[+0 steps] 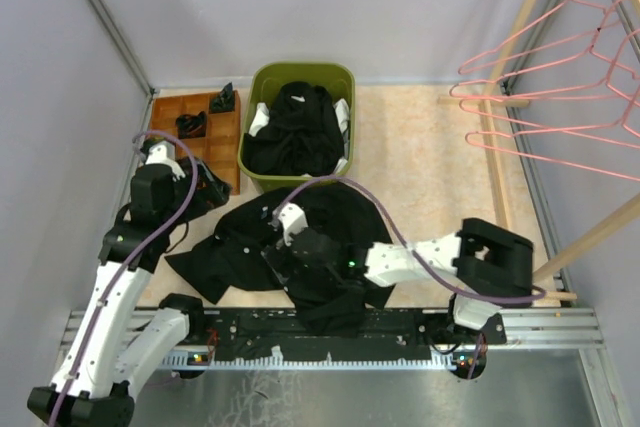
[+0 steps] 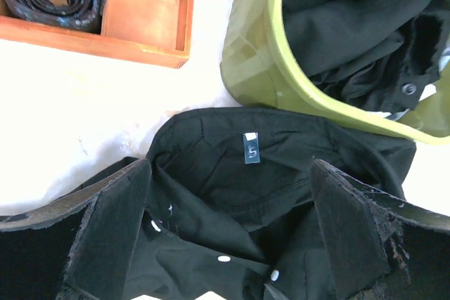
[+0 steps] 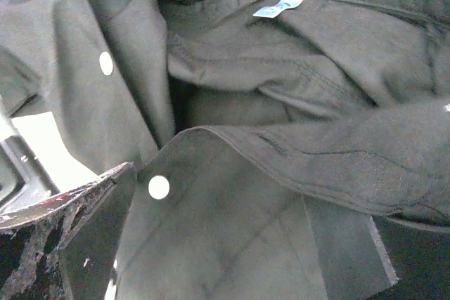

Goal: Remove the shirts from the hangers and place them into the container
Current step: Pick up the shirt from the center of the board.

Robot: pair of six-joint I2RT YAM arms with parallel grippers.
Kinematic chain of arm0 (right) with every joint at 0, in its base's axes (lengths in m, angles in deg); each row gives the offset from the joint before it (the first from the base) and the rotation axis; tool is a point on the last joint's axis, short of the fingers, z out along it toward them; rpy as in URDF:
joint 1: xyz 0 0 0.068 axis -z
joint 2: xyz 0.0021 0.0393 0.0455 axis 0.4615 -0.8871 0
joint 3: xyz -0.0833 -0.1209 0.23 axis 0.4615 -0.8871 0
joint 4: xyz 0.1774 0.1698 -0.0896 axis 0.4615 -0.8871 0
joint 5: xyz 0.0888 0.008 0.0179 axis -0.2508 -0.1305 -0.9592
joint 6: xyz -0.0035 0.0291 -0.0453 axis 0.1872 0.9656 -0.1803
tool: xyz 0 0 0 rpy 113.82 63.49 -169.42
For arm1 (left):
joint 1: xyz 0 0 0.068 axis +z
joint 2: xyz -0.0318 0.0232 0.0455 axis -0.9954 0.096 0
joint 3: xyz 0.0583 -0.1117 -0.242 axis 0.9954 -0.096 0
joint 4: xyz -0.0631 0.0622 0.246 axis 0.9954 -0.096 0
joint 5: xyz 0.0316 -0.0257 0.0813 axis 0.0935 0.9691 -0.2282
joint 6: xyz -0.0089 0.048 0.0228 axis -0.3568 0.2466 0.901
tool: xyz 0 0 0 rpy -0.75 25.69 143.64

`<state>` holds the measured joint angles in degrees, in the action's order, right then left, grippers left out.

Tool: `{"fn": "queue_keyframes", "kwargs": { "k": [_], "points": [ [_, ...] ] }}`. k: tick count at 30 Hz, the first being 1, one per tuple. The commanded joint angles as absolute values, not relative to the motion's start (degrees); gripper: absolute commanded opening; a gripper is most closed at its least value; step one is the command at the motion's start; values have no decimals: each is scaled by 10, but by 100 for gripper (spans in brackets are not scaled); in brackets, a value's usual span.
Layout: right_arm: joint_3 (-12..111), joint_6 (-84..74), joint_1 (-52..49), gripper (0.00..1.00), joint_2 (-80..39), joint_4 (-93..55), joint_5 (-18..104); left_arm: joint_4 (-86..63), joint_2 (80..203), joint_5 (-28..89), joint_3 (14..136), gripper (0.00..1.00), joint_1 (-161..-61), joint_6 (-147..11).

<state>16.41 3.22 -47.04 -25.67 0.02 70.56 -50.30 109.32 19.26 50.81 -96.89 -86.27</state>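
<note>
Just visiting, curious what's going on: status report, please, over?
Left gripper open over black shirt collar; right gripper open close above its cloth. Shirt lies on table beside green tub, not in. Wooden tray off to the side.

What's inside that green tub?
A crumpled black shirt fills the tub, with bits of white cloth peeking out at its sides. The tub's bottom and anything under the black shirt are covered.

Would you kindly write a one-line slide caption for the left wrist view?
Open left fingers hover over the collar of a black shirt, beside the green tub and wooden tray.
</note>
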Motion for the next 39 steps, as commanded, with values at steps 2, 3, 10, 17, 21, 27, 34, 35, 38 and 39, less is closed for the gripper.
{"fn": "queue_keyframes", "kwargs": {
  "k": [2,3,10,17,21,27,34,35,38,39],
  "points": [
    [325,55,-475,99,-384,-160,746,-545,1048,133,563,99,-964,-846],
    [344,55,-475,99,-402,-178,741,-551,1039,123,568,99,-964,-842],
    [396,65,-474,83,-494,-248,743,-554,986,104,557,99,-963,-832],
    [352,55,-474,27,-469,-258,727,-549,966,93,548,99,-964,-826],
    [310,42,-474,0,-379,-215,725,-548,967,99,542,99,-964,-821],
    [229,-59,-475,0,-166,-43,746,-539,967,119,530,99,-964,-823],
    [186,-245,-475,0,-3,151,797,-534,967,128,520,99,-964,-827],
    [196,-272,-475,0,2,157,802,-533,967,129,520,99,-964,-827],
    [222,-329,-475,0,5,198,835,-530,966,129,515,99,-963,-827],
    [230,-350,-475,0,3,220,841,-529,966,130,513,99,-964,-828]
  ]
}}
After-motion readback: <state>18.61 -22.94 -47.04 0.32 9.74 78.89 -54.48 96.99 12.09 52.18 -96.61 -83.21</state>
